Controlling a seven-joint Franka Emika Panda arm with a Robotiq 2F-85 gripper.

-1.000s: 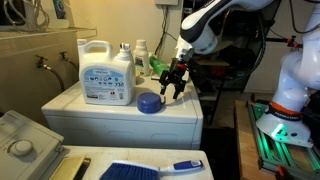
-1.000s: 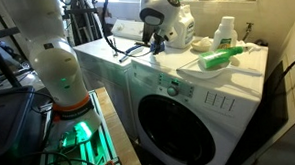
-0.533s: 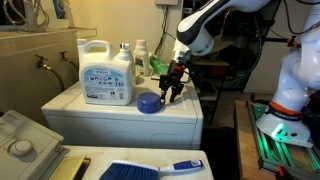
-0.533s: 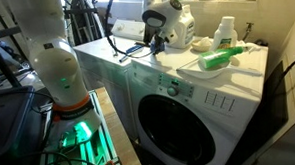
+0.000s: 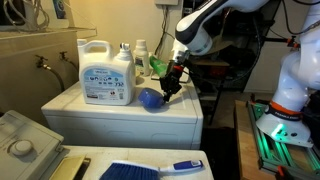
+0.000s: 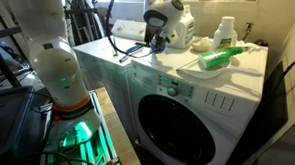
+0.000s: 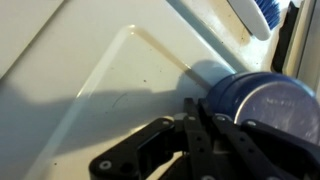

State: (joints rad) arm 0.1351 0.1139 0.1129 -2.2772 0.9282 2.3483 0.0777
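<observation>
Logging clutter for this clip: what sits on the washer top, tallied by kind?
Large detergent jug: 1
Smaller upright bottle: 1, as far as the view shows
Blue cap, beside the gripper: 1
Green item lying flat: 1
White dustpan: 1
Small bowl: 1
Total: 6

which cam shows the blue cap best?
Wrist view: blue cap fills the right side, close beside the gripper. In an exterior view it is small on the washer; from the door side the gripper blocks it.
</observation>
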